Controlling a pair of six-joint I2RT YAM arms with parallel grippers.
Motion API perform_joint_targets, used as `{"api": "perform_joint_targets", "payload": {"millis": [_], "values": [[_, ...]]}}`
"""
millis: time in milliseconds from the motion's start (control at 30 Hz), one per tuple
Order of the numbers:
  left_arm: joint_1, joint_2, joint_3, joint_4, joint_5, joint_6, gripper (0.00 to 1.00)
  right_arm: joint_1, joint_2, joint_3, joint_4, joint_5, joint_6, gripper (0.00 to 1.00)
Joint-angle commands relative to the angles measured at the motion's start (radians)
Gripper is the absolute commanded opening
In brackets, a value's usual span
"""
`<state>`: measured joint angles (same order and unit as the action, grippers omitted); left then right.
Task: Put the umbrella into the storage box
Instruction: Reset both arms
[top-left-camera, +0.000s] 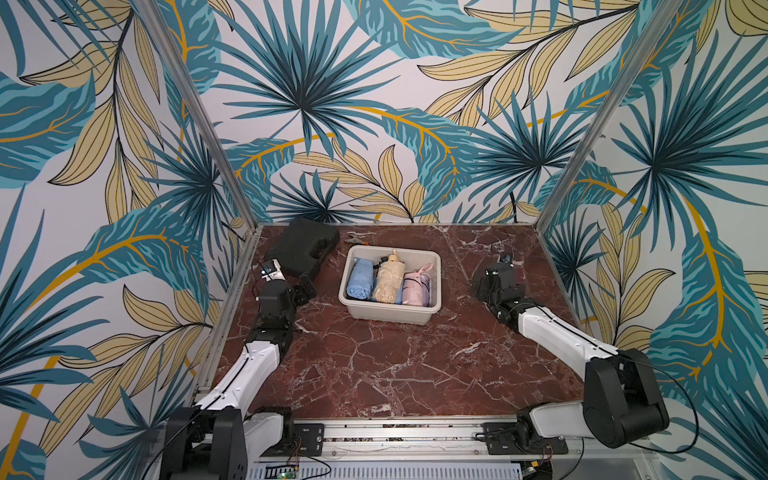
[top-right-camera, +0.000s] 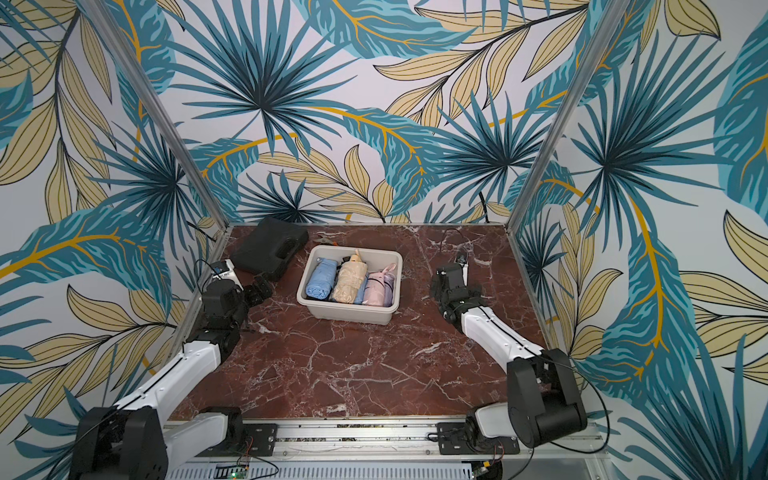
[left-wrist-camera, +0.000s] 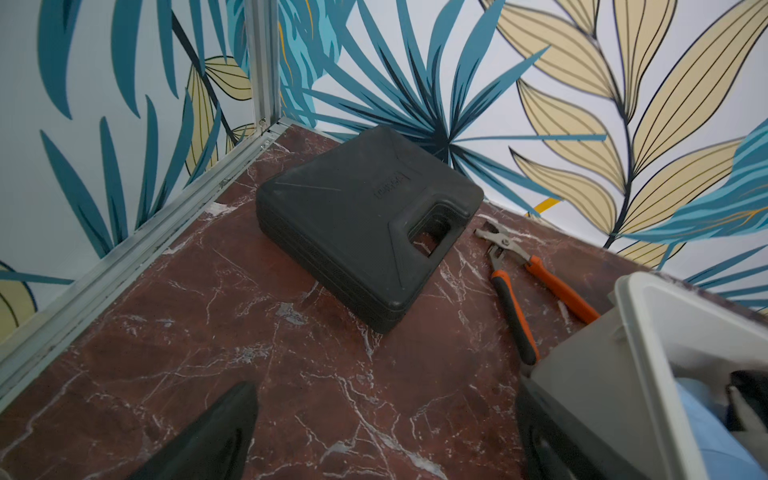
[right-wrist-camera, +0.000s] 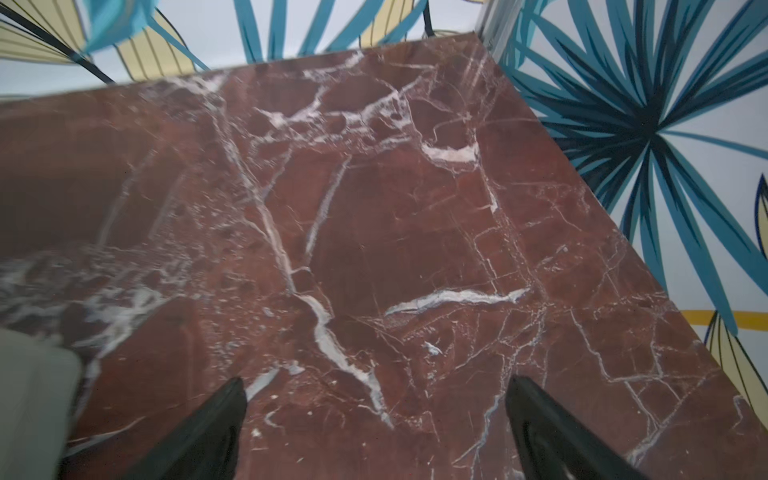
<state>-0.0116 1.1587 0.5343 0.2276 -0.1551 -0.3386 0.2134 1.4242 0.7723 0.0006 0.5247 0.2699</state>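
Note:
The off-white storage box (top-left-camera: 390, 319) (top-right-camera: 348, 315) stands at the middle back of the marble table. Three folded umbrellas lie side by side in it: a blue umbrella (top-left-camera: 360, 279) (top-right-camera: 321, 280), a beige umbrella (top-left-camera: 387, 280) (top-right-camera: 351, 280) and a pink umbrella (top-left-camera: 417, 283) (top-right-camera: 379, 284). My left gripper (left-wrist-camera: 386, 386) hangs open over bare marble left of the box, whose corner (left-wrist-camera: 648, 316) shows in the left wrist view. My right gripper (right-wrist-camera: 374, 388) is open over bare marble right of the box, nothing between its fingers. Its wrist (top-left-camera: 496, 282) is apart from the box.
A black moulded case (top-left-camera: 305, 245) (left-wrist-camera: 365, 220) lies at the back left corner. Orange-handled pliers (left-wrist-camera: 515, 291) (top-left-camera: 355, 240) lie between the case and the box. Aluminium posts and leaf-patterned walls close in the table on three sides.

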Motion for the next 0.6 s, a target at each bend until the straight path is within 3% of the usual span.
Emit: {"api": "perform_joint_targets", "payload": {"millis": [0,200,333,567], "values": [[0.016,0.052,0.032,0.064,-0.029,0.127,1.0,-0.014,0.017,-0.042,0.337,0.041,-0.117,0.99],[0.032,0.109,-0.075,0.281,-0.001,0.194,1.0,-0.014,0.016,-0.057,0.384,-0.061,-0.185,0.99],[0.033,0.136,-0.093,0.31,0.012,0.234,1.0,-0.014,-0.025,-0.073,0.311,-0.072,-0.201,0.99],[0.033,0.198,-0.158,0.504,0.025,0.288,1.0,-0.014,-0.092,-0.162,0.406,-0.141,-0.227,0.99]]}}
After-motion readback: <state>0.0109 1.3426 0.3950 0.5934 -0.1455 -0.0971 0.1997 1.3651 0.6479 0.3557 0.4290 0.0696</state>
